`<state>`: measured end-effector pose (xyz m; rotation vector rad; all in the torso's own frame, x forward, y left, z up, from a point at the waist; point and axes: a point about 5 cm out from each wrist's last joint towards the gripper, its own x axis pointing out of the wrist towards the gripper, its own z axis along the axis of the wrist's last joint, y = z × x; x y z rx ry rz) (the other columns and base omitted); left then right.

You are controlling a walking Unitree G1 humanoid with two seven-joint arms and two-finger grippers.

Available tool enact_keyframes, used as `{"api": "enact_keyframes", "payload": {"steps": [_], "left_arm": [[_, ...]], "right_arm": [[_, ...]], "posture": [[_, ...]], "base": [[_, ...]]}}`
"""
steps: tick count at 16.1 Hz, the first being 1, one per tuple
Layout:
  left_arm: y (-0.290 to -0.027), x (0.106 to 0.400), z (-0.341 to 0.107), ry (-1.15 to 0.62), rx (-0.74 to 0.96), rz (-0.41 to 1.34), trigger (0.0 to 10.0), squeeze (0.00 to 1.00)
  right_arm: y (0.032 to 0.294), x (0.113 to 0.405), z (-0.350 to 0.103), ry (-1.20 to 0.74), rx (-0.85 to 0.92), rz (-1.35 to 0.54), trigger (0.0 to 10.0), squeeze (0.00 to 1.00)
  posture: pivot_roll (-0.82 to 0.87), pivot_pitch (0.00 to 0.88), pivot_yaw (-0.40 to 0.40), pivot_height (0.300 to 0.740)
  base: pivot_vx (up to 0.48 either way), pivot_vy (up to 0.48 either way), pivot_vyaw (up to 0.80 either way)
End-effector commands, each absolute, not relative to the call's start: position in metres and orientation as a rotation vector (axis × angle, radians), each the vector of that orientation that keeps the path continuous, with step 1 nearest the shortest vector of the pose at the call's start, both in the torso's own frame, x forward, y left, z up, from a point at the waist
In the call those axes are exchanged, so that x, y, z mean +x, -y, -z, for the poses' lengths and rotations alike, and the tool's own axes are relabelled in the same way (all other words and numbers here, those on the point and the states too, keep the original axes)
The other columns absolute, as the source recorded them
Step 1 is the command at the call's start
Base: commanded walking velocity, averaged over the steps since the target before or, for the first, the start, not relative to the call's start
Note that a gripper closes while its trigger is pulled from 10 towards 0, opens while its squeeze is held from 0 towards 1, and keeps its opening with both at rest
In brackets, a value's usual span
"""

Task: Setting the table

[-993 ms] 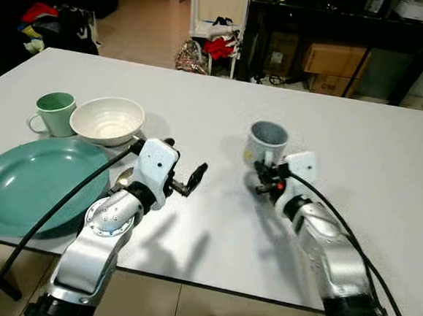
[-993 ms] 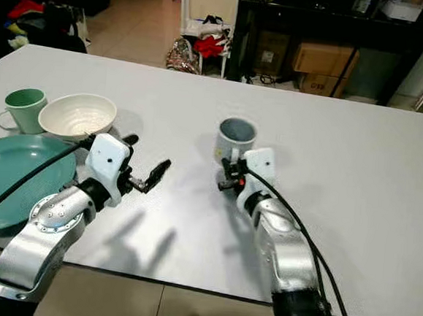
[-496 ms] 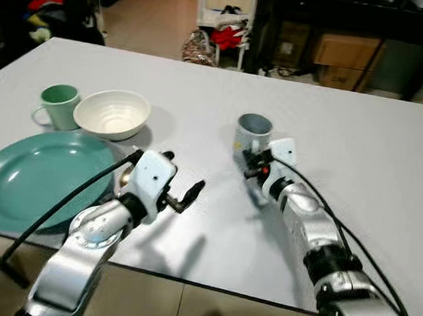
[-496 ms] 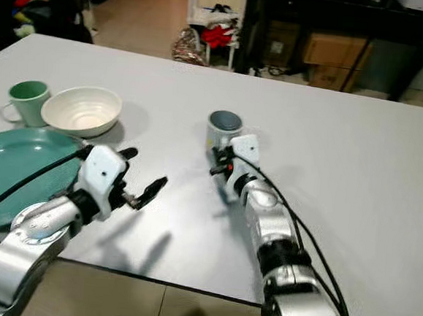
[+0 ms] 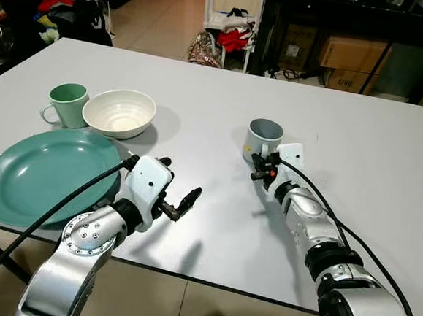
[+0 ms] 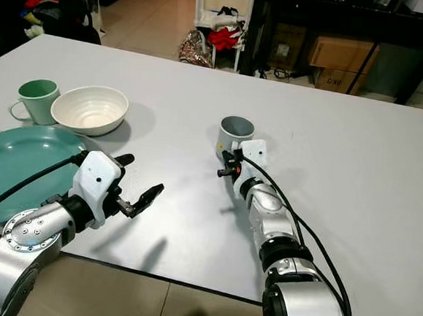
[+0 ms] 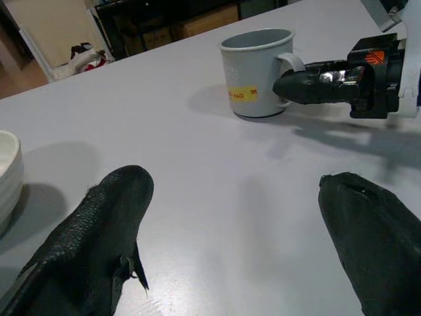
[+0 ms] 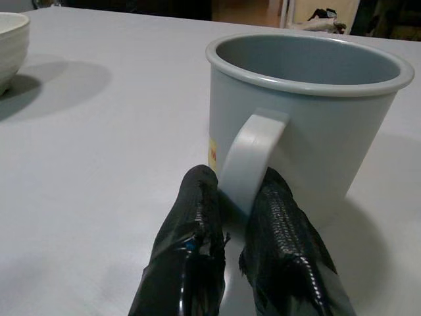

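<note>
We see a pale grey mug (image 5: 262,138) standing upright near the table's centre, handle toward six o'clock and pinched between the right gripper's (image 8: 238,205) fingers. At nine o'clock lie a white ribbed bowl (image 5: 119,113), a green mug (image 5: 68,104) beside it, and a large teal plate (image 5: 45,174).

matt grey mug (image 8: 309,105), glossy teal plate (image 5: 27,176), smooth white table (image 5: 387,164)

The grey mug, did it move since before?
Cannot tell. The camera shifted; the grey mug sits about as far right of the bowl as before, right gripper pinching its handle.
</note>
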<state>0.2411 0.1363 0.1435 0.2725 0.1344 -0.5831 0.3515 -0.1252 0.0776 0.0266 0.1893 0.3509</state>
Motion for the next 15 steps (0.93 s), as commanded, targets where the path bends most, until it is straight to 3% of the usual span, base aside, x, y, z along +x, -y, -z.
{"api": "enact_keyframes", "payload": {"steps": [1,2,8,10,13,15], "left_arm": [[-0.132,0.24,-0.149,-0.119,0.266,0.612,10.0,0.0],[-0.13,0.239,-0.149,-0.123,0.261,0.625,10.0,0.0],[-0.124,0.238,-0.146,-0.125,0.23,0.651,10.0,0.0],[-0.128,0.24,-0.149,-0.11,0.21,0.611,10.0,0.0],[-0.131,0.235,-0.147,-0.116,0.191,0.6,10.0,0.0],[-0.137,0.236,-0.146,-0.111,0.171,0.498,10.0,0.0]], "right_arm": [[0.126,0.35,-0.075,-0.189,0.049,-0.331,10.0,0.82],[0.125,0.349,-0.072,-0.191,0.062,-0.329,10.0,1.0],[0.126,0.324,-0.075,-0.087,0.112,-0.368,10.0,1.0],[0.13,0.303,-0.085,-0.044,0.13,-0.362,10.0,1.0],[0.129,0.241,-0.119,-0.004,0.116,-0.388,10.0,1.0],[0.129,0.217,-0.131,0.009,0.033,-0.373,10.0,1.0]], "posture": [[0.12,0.0,0.021,0.74],[0.12,0.0,0.021,0.74],[0.09,0.0,0.018,0.74],[0.08,0.0,0.022,0.74],[0.04,0.0,0.035,0.74],[0.01,0.0,0.048,0.74]], "base": [[0.0,0.0,0.0],[0.0,0.0,0.0],[0.0,0.0,0.0],[0.0,0.0,0.0],[0.0,0.0,0.0],[0.0,0.0,0.4]]}}
